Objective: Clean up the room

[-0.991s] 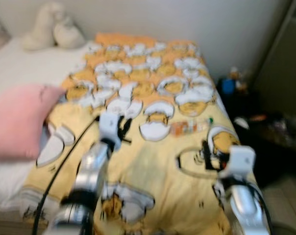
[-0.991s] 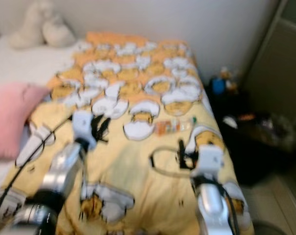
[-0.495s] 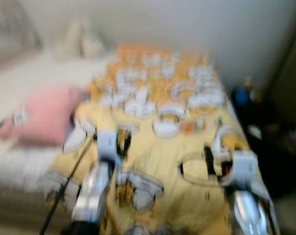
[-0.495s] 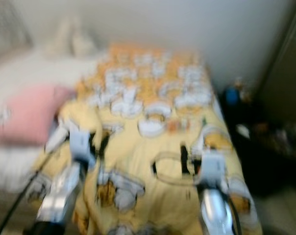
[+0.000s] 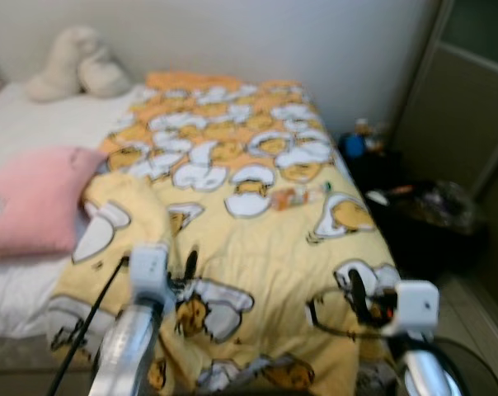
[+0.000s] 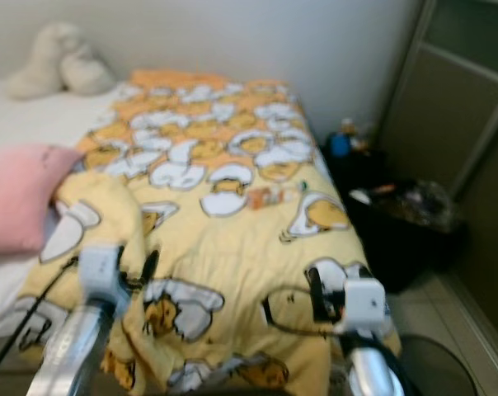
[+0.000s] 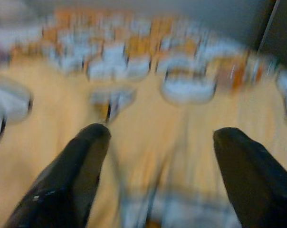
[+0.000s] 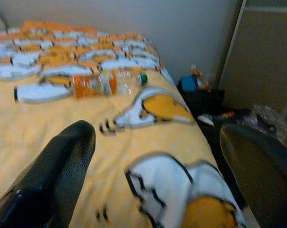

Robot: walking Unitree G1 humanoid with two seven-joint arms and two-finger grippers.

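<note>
Currently both pincers spread apart over yellow egg-print duvet's foot edge: left pincer (image 7: 155, 142), right pincer (image 8: 155, 156). Clear plastic orange-label bottle (image 5: 297, 196) lies mid-bed.

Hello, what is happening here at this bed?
The robot stands at the foot of the bed, both tools open and holding nothing. The left tool and right tool hover over the yellow blanket. A plastic bottle lies on the blanket ahead, and a pink pillow rests beside it.

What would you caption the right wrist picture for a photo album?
Open right gripper hovers over a yellow cartoon blanket, facing a plastic bottle lying on its side.
</note>
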